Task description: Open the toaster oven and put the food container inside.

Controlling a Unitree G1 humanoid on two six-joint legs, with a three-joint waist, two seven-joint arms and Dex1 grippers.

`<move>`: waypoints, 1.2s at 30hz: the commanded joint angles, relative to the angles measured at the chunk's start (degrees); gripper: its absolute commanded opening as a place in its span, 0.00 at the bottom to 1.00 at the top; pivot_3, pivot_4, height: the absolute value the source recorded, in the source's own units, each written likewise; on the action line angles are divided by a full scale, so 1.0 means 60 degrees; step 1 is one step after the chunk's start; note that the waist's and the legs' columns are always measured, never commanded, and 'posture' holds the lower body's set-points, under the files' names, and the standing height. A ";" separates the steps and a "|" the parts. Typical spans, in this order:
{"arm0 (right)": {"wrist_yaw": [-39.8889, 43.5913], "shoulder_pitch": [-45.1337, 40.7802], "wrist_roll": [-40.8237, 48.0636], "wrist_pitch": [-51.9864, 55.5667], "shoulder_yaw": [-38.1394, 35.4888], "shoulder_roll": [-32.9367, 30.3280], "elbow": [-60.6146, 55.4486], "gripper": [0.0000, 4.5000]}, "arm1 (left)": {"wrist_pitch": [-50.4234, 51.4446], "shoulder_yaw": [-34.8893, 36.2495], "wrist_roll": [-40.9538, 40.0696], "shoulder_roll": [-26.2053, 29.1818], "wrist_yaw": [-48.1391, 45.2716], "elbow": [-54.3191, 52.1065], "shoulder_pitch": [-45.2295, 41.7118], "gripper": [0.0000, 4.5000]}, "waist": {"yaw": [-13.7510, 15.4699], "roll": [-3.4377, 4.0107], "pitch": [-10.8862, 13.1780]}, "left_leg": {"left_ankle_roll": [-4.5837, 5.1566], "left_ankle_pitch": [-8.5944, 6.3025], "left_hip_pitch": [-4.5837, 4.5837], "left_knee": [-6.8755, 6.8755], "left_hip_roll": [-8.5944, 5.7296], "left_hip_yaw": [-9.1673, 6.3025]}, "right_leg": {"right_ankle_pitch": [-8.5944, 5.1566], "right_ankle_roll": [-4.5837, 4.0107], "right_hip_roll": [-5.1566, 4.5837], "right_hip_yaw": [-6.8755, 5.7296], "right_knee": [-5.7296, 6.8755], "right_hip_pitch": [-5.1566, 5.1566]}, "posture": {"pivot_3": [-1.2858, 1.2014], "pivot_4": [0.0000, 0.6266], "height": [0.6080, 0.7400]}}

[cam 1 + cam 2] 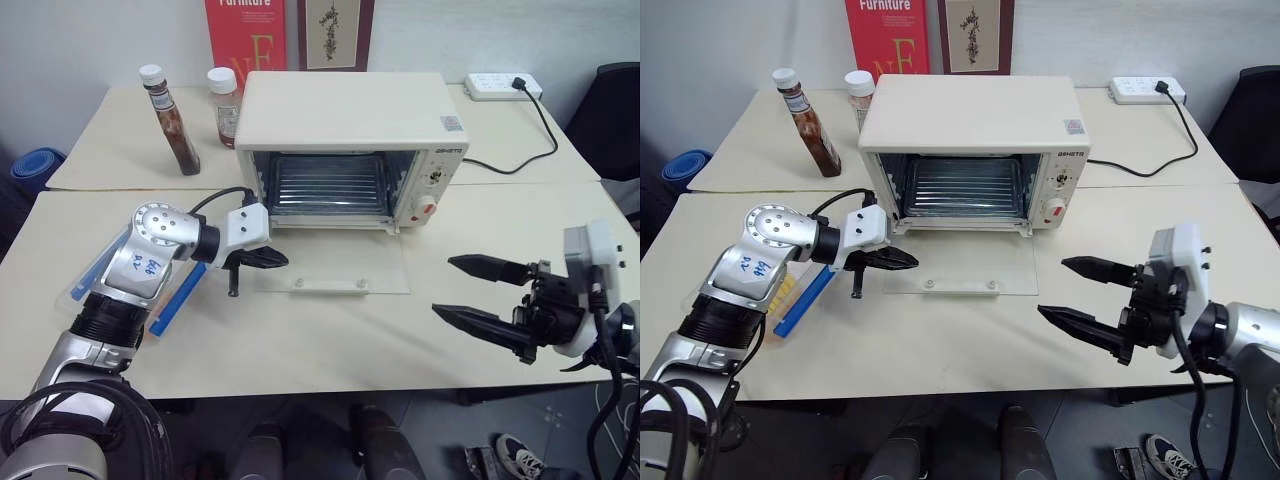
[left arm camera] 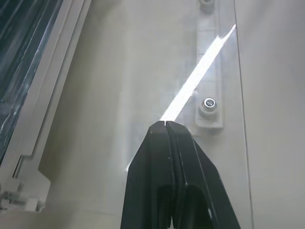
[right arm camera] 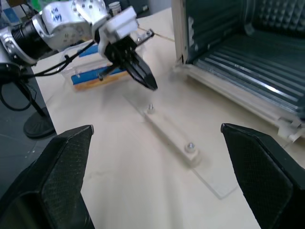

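1. Hovering with its jaws pressed together on nothing, the left gripper (image 1: 902,260) hangs over the near left corner of the glass door (image 1: 960,263) (lying flat on the surface (image 1: 940,340)).
2. Right gripper (image 1: 1070,292): jaws spread wide, empty, right of the door.
3. Toaster oven (image 1: 970,130) stands open, wire rack (image 1: 962,185) bare.
4. Food container (image 1: 800,292) lies under the left arm, left of the oven.
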 commanded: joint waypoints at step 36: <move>0.5311 -0.7296 -0.3531 -0.2194 0.6287 0.1390 0.6469 1.00 | 1.2626 1.5653 -0.5602 -0.1528 0.5669 -0.8383 0.8449 1.00 | 0.0004 -0.0017 -0.0006 | -0.0046 -0.0031 0.0009 -0.0024 0.0038 -0.0031 | -0.0029 -0.0053 0.0003 -0.0046 -0.0002 -0.0017 | 0.52 0.24 1.00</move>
